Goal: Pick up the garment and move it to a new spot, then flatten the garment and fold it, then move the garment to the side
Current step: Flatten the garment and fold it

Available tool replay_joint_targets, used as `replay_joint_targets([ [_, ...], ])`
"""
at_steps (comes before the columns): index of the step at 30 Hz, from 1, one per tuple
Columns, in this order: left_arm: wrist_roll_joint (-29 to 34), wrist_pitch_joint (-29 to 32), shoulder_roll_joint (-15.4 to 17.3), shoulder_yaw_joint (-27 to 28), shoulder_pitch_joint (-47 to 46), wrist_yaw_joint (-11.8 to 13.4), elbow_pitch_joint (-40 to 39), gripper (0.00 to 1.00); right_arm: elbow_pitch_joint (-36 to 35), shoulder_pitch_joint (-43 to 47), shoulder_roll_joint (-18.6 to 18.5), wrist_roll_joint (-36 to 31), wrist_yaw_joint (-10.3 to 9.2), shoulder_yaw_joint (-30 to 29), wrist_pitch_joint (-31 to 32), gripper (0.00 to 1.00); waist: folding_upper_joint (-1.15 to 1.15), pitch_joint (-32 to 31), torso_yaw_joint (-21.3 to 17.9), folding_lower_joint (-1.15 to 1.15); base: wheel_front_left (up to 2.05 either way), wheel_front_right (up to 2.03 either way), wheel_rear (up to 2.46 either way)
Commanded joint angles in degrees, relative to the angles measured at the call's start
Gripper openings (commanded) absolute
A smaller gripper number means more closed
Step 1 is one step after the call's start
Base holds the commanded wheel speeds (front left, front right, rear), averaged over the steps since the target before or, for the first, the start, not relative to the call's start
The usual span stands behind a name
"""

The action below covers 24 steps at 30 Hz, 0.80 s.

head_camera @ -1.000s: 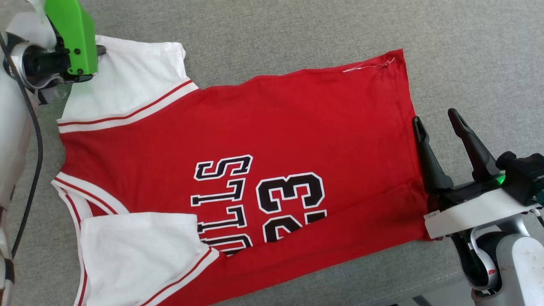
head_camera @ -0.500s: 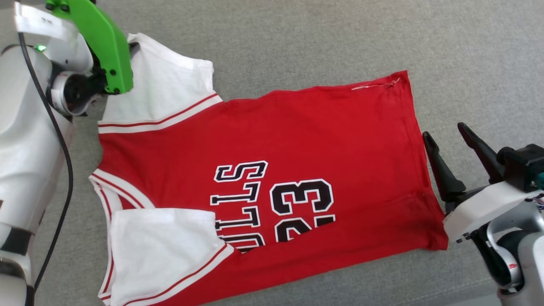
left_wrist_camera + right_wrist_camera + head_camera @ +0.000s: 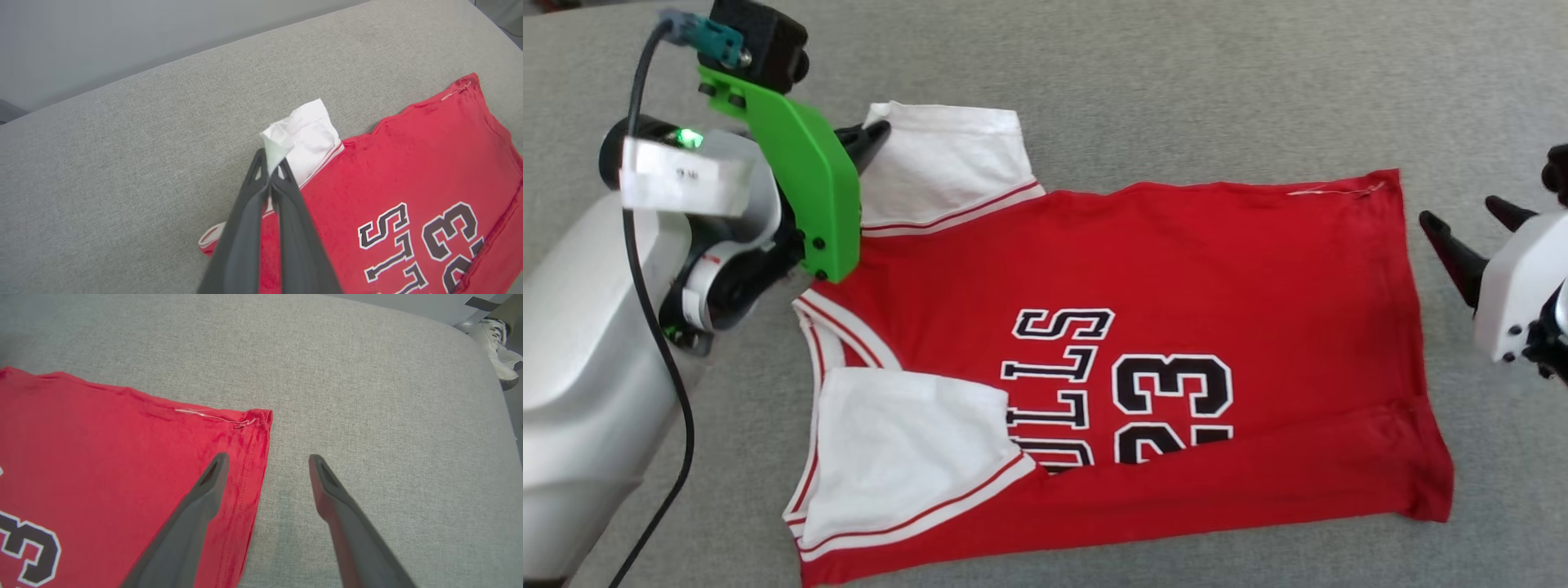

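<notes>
The garment (image 3: 1217, 278), a red T-shirt with white sleeves and dark lettering, lies spread on a grey cushion, collar to the left and hem to the right. Its near sleeve (image 3: 907, 449) is folded over the chest. My left gripper (image 3: 876, 135) is shut on the corner of the far white sleeve (image 3: 947, 163). In the left wrist view the left gripper (image 3: 269, 168) pinches that sleeve (image 3: 310, 130), which bunches up a little, beside the red body of the garment (image 3: 408, 163). My right gripper (image 3: 1470, 224) stands open just off the hem. In the right wrist view the right gripper (image 3: 267, 459) straddles the garment (image 3: 102, 449) at its hem edge near the far corner.
The grey cushion (image 3: 1176, 82) stretches beyond the shirt on all sides; its rounded far edge (image 3: 163, 69) shows in the left wrist view. A white shoe (image 3: 496, 339) sits off the cushion's corner. My left arm's black cable (image 3: 670, 392) hangs at the left.
The head camera has turned, shifting the whole picture right. My left gripper keeps the far sleeve. My right gripper, still open, now sits nearer the hem's far corner.
</notes>
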Motion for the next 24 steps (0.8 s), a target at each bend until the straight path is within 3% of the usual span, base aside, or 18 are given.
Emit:
replay_joint_targets([
  [1,0.85,0.29,1.28,-0.05,2.23,1.54,-4.07,0.00,2.61,-2.69,-0.77,2.60,-0.04,0.68,2.56,1.00,0.00,1.46,2.74,0.00,0.00,0.00,0.00],
  [11,2.18,1.07,2.59,-1.06,5.06,4.46,-15.26,0.00,12.90,-10.80,-4.85,2.05,-0.04,5.15,7.87,1.00,0.00,3.76,6.11,0.00,0.00,0.00,0.00],
  [24,2.00,-0.71,1.71,-1.59,5.81,3.73,-14.99,0.00,21.10,-12.96,-6.92,3.34,-0.04,13.76,4.64,1.00,0.00,5.08,8.22,0.00,0.00,0.00,0.00],
])
